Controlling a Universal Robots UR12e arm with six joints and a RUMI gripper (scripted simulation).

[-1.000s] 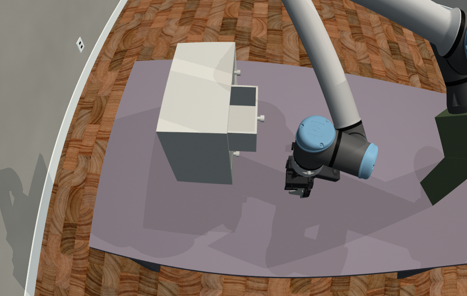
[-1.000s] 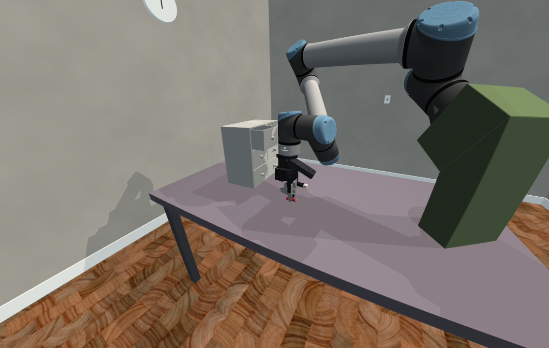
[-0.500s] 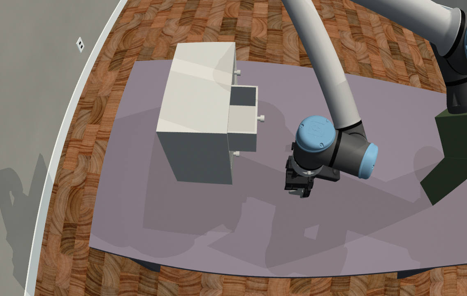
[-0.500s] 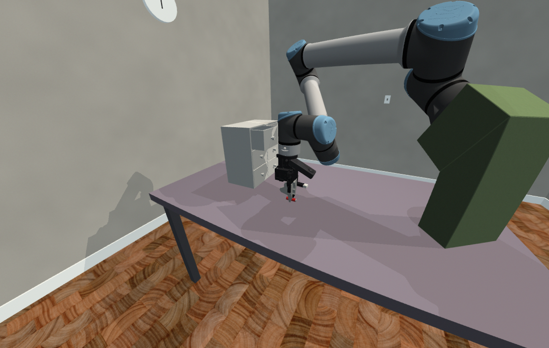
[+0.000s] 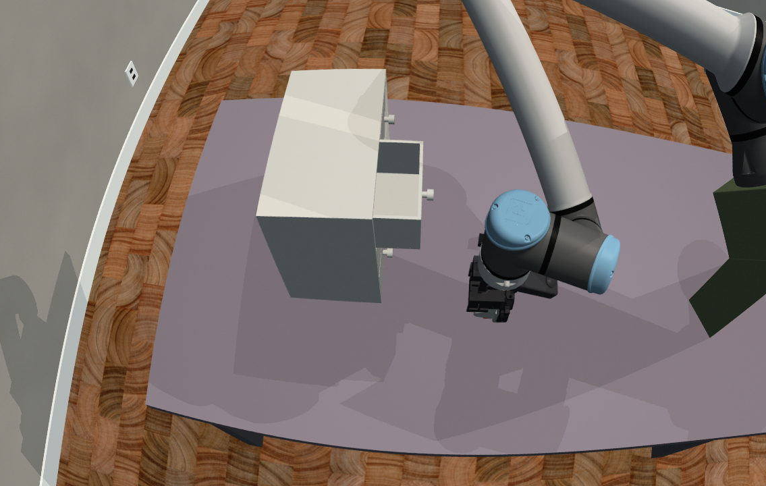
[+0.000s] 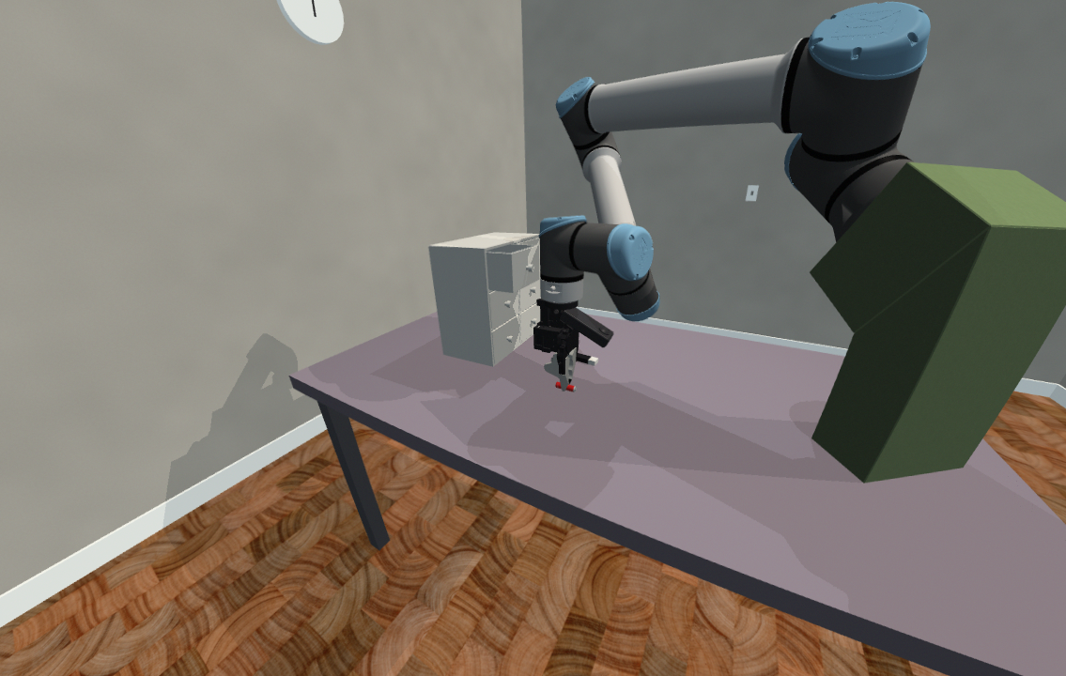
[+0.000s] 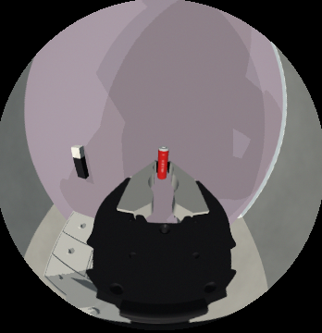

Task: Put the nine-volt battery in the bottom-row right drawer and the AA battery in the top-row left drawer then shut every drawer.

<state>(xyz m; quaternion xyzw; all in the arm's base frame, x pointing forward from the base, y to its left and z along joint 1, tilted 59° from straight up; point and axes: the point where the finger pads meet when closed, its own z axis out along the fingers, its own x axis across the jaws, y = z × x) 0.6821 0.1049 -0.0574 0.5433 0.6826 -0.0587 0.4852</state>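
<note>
The red AA battery (image 6: 559, 385) (image 7: 163, 163) lies between the fingertips of my gripper (image 6: 565, 386) (image 7: 162, 162), which is shut on its sides at table level. The white chest (image 5: 319, 144) (image 6: 460, 302) (image 7: 72, 251) stands upright. Its top-row left drawer (image 5: 397, 196) (image 6: 502, 271) is pulled partly out; the part of its inside that shows is bare. The other drawers look shut where they show. A black block with a white end (image 6: 593, 361) (image 7: 80, 166) lies on the table beside the gripper; I cannot tell whether it is the nine-volt battery.
The green stand (image 5: 760, 223) (image 6: 932, 353) carries the arm at the far end of the purple table (image 5: 645, 399) (image 6: 687, 470). The open drawer's knob (image 5: 428, 194) sticks out toward the arm. The wrist hangs in front of the chest, off its left side.
</note>
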